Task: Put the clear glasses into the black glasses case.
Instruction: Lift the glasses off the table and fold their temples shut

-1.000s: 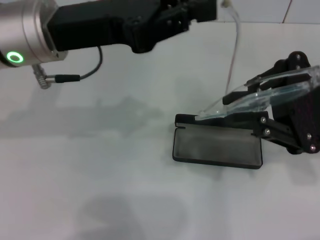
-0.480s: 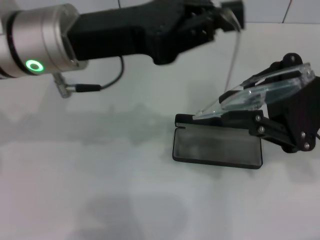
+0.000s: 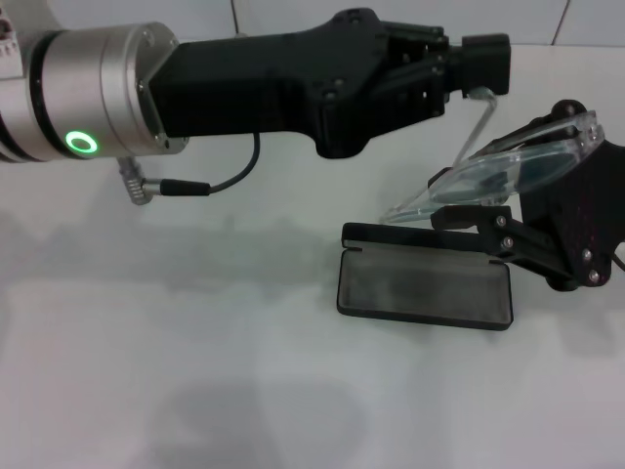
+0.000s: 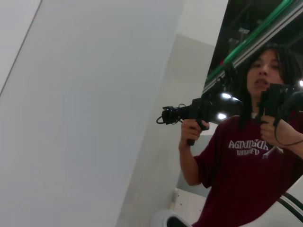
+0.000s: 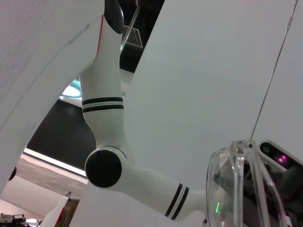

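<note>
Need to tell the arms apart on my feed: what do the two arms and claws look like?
Left arm: silver cylinder with a glowing green ring, matte black housing, black cable looping underneath, black left claw. Right claw: black linkage plates with silver screws.

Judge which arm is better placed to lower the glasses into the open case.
Right. The right gripper holds the glasses high above the case; the left gripper only pinches one temple tip.

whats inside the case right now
Only grey lining shows in the open case. The glasses are above it, shut in the right gripper, one arm at the left gripper. The case's far edge is covered only at its right end.
</note>
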`<state>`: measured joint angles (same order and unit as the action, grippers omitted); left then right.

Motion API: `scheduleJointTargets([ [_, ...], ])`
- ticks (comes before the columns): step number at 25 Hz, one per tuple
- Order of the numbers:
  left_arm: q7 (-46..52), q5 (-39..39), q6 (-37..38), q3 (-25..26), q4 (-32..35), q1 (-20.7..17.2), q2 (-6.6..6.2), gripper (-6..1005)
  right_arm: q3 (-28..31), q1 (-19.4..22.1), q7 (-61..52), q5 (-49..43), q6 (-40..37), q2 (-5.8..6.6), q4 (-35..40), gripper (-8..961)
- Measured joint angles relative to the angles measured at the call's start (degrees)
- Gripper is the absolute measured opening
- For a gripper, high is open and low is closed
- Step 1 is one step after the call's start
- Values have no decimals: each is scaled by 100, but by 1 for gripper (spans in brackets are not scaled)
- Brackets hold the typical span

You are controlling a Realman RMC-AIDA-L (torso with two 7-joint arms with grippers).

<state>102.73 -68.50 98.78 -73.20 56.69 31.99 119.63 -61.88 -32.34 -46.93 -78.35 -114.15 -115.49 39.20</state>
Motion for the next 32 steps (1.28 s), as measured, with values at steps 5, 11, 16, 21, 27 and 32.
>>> scheduleJointTargets([
  [5, 22, -18, 35, -119, 0, -4, -5, 57, 7, -7, 0, -5, 0, 0, 0, 138],
  [11, 25, -23, 84, -168, 0, -16, -11, 57, 10, -20, 0, -5, 22, 0, 0, 139],
  [16, 27, -24, 96, -164, 0, -18, -10, 57, 10, -25, 0, -5, 57, 0, -1, 139],
  [21, 1, -21, 85, -35, 0, -11, -10, 58, -17, -35, 0, -5, 61, 0, -1, 139],
  [27, -14, -23, 46, 45, -22, 42, -4, 58, -33, -46, 0, -4, 61, -7, 1, 140],
  [32, -22, -30, 33, 40, -53, 86, -2, 58, -34, -46, -1, -4, 61, -9, 6, 140],
])
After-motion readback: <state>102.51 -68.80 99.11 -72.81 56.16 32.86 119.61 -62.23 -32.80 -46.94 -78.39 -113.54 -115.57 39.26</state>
